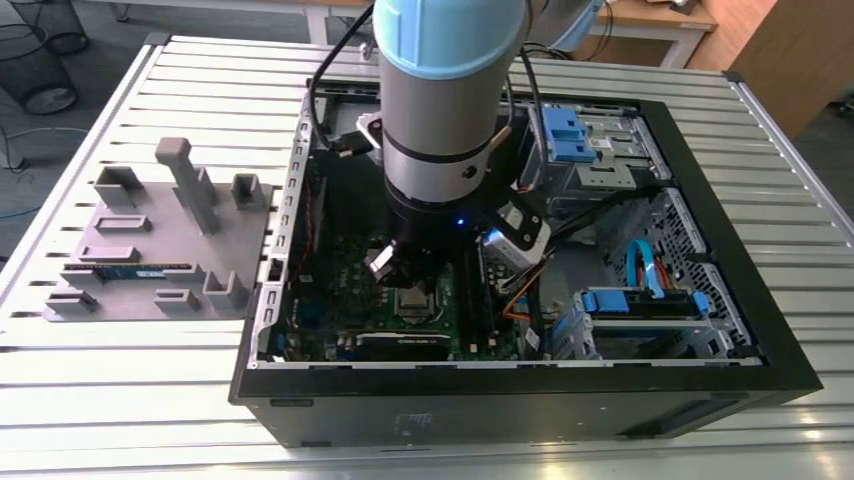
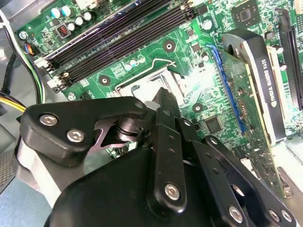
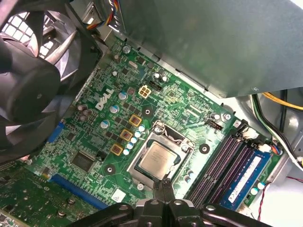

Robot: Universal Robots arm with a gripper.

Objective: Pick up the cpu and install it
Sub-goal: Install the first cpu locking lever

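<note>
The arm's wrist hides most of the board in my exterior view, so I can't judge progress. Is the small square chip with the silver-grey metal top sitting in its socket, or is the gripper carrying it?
Observer: It's in the socket. In the first wrist view the small square silver-grey cpu lies flat inside the metal socket frame on the green motherboard.
Operator: And the gripper?
Observer: The black gripper has its fingertips closed to a point by the cpu's edge and holds nothing. I can't tell whether it touches the cpu.
Operator: Any memory fitted?
Observer: A blue memory stick sits in one slot beside the socket.
</note>
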